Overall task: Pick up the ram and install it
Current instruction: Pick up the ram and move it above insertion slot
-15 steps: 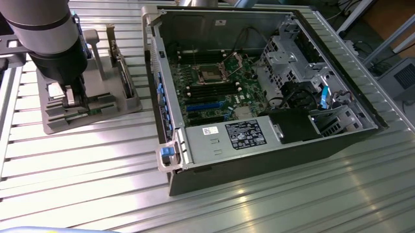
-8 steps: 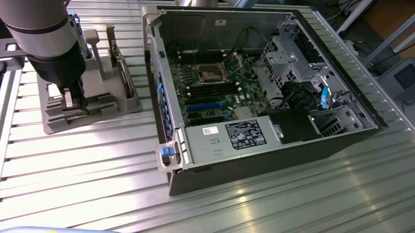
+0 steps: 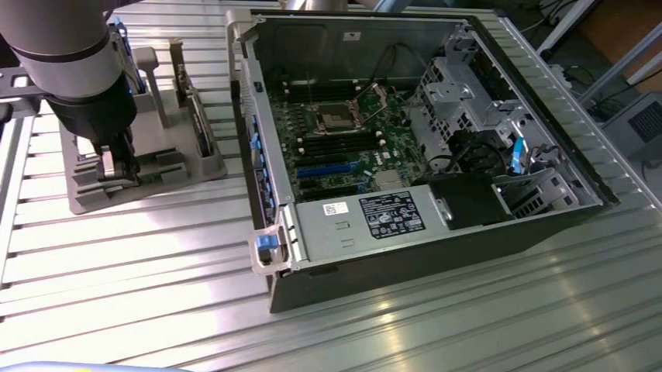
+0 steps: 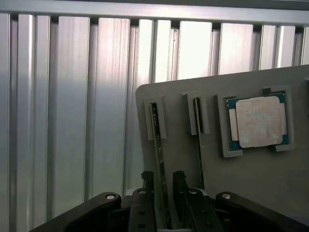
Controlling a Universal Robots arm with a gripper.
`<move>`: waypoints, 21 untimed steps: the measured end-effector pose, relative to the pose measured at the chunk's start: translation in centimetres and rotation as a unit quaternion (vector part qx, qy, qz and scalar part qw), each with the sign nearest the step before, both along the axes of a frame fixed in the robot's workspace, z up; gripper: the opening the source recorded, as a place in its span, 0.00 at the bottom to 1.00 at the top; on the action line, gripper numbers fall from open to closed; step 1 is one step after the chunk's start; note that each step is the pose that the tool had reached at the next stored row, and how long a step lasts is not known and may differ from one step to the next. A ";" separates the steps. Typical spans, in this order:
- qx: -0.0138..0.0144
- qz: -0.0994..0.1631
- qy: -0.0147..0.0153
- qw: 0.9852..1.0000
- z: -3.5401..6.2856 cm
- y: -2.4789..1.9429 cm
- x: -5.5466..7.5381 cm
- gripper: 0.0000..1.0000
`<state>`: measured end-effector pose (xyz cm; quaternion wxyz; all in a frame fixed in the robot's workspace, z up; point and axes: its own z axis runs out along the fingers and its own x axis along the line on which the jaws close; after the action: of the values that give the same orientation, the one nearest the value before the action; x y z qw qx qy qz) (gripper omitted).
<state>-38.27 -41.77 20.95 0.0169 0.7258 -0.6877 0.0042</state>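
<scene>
- You had the pick-up step in hand. The claw [image 4: 163,178] stood spread, one finger on each side of the ram [image 4: 158,142], and by my reading it was not yet pinching it.
- The ram stood on edge in a slot of the grey holder [image 4: 251,188], at the exterior view's left of the open computer case [image 3: 263,155] and well apart from the motherboard's memory slots [image 3: 329,144].
- In my judgement, a clean grip called for fingers centred on the thin board and a straight pull along the slot.
- A second stick [image 4: 198,135] stood just beside the ram, and one finger sat between the two. The CPU chip [image 4: 260,121] lay beyond them.
- The table [image 3: 155,271] lay open around the holder, but the case walls hemmed in the motherboard.
</scene>
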 end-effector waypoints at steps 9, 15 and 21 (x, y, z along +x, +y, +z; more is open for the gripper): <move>0.000 0.000 0.000 1.000 -0.13 0.00 0.0 0.16; 0.000 0.000 0.000 1.000 -0.13 0.00 0.0 0.14; 0.000 0.000 0.000 1.000 -0.13 0.00 0.0 0.14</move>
<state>-38.28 -41.77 20.82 0.0169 0.7258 -0.6877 0.0042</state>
